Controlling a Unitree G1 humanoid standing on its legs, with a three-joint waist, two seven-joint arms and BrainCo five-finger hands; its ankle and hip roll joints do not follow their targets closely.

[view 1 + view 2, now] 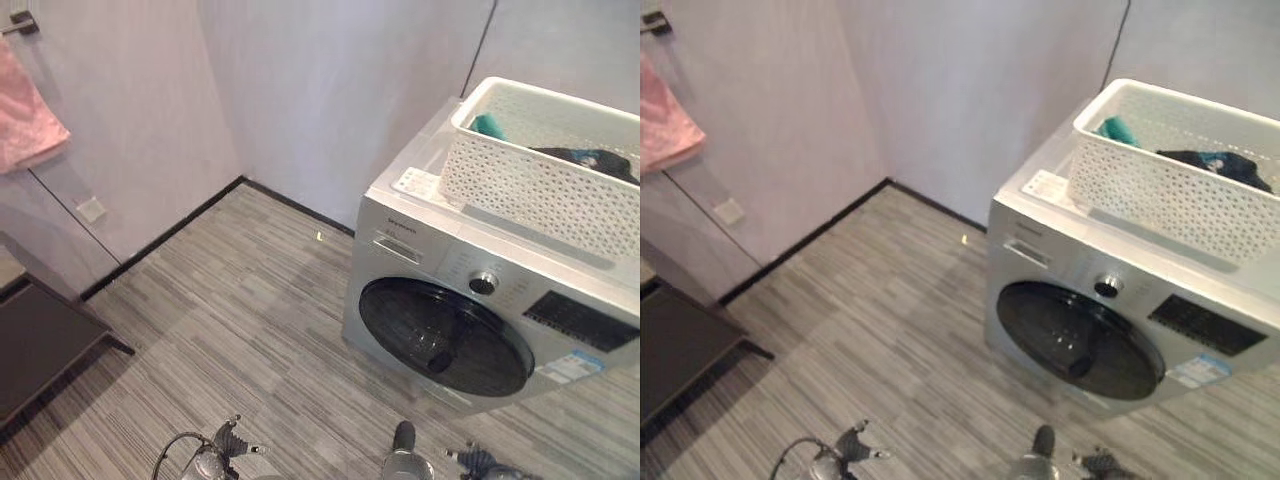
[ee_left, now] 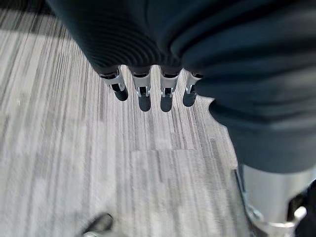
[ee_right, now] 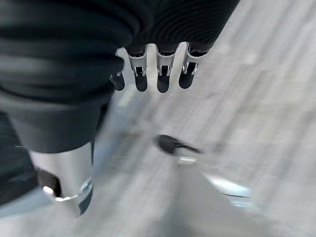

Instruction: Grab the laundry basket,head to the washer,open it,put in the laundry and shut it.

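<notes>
A white perforated laundry basket [image 1: 540, 170] stands on top of the silver front-loading washer [image 1: 400, 215] at the right. In the basket lie a teal garment [image 1: 490, 125] and a dark one [image 1: 590, 160]. The washer's round dark door [image 1: 445, 335] is shut, and a knob [image 1: 484, 283] sits above it. Both hands hang low, away from the washer and basket. My left hand [image 2: 144, 96] points its straight fingers at the striped floor and holds nothing. My right hand [image 3: 163, 74] does the same, fingers straight and empty.
A pink towel [image 1: 25, 110] hangs on the left wall above a wall socket [image 1: 92, 209]. A low dark table [image 1: 40, 345] stands at the left edge. Grey striped floor [image 1: 240, 300] stretches from there to the washer, which sits to the right of the room's corner.
</notes>
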